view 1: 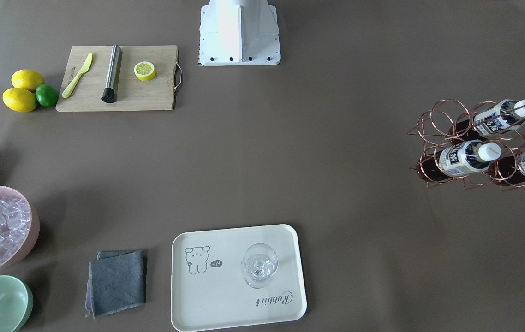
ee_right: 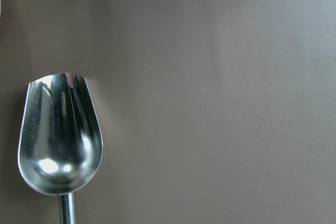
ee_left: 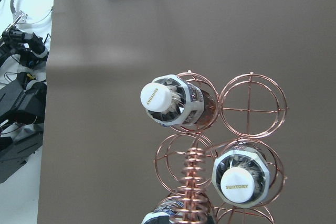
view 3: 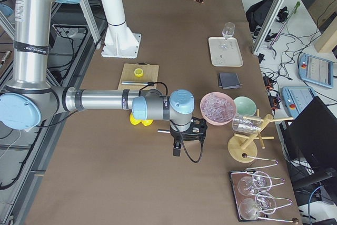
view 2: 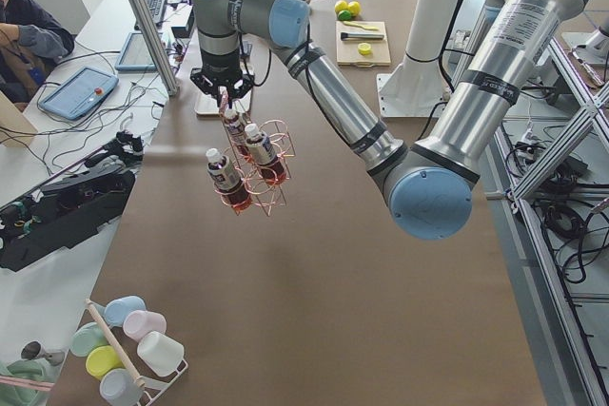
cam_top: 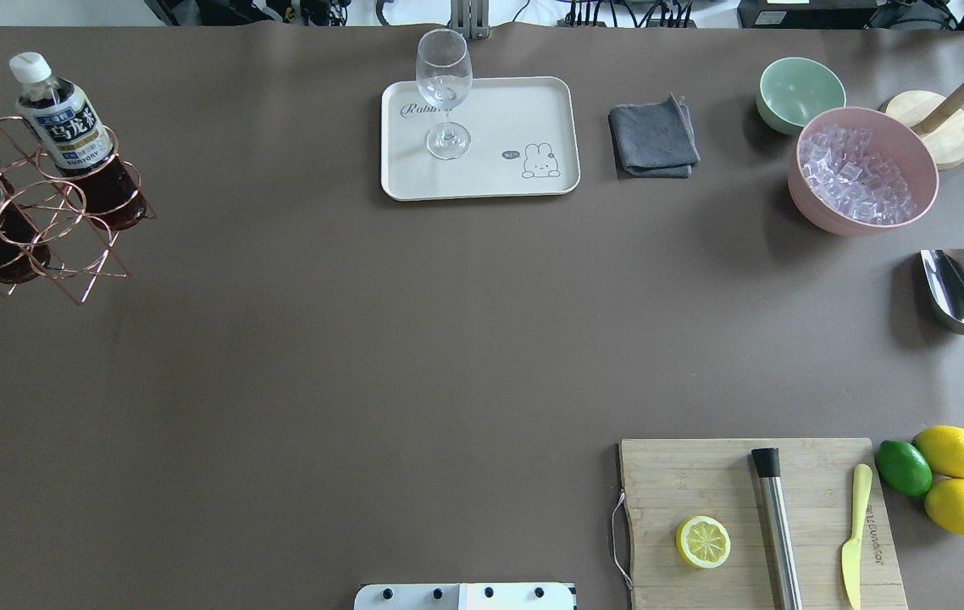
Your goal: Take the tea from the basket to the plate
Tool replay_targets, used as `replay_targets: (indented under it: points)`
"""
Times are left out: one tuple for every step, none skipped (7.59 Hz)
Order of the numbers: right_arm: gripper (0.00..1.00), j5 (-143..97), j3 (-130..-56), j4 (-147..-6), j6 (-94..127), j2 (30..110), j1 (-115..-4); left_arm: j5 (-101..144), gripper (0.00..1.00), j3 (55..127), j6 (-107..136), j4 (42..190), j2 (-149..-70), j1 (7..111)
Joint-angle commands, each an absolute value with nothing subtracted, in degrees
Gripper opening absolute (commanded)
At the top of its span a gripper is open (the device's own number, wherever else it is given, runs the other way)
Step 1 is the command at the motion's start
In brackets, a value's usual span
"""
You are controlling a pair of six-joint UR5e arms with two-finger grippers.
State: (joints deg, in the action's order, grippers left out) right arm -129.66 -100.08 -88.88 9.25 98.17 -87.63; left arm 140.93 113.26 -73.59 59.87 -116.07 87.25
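Left gripper (view 2: 221,90) over basket (view 1: 479,138), right gripper (view 3: 187,133) over steel scoop (ee_right: 60,135). Fingers show only in the side views: left nearly together; cannot tell if right apart or together.
Coiled handle (ee_left: 193,179) rises just under the left gripper. Three tea bottles (view 1: 468,157) stand in the basket rings; cannot tell their labels apart. Plate (cam_top: 533,102) well apart, holding a wine glass (cam_top: 445,93).

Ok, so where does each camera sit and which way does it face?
Front-facing: across the table, facing the robot; its white base at top.
Overhead: behind the robot, looking forward; base edge only.
Exterior left: table's left end; near left arm above the wire basket.
Exterior right: opposite end; near right arm.
Left wrist: down onto the basket; no body.
Right wrist: down onto a steel scoop; no body.
Shared: cream tray, front-facing and overhead.
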Motion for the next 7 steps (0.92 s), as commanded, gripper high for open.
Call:
replay_targets:
  points:
    - [1.00,-129.55,-100.11,-88.86,9.23,98.17,-87.63,140.72,0.00,121.61,-62.98,59.15,-116.37,79.75]
    - [1.00,-129.55,-100.11,-88.86,9.32,98.17,-87.63,140.36,0.00,123.38,-58.23,59.06,-117.76,76.15]
    - [1.00,-129.72,-100.02,-88.94,9.32,98.17,-87.37,140.10,0.00,123.49,-54.01,59.06,-120.12,72.63]
    - [1.00,-129.99,-99.93,-88.95,9.32,98.09,-87.36,136.62,0.00,123.31,-49.09,59.06,-123.45,68.51]
    - [1.00,-130.08,-99.93,-88.95,9.32,98.09,-87.36,133.19,0.00,123.05,-44.17,59.15,-126.18,64.03]
    - [1.00,-130.08,-99.84,-88.95,9.23,97.91,-87.02,131.76,0.00,122.96,-38.29,59.15,-128.82,59.90]
    - [1.00,-131.21,-101.41,-88.86,9.14,99.22,-88.14,131.66,0.00,122.61,-34.23,59.24,-130.85,56.81]
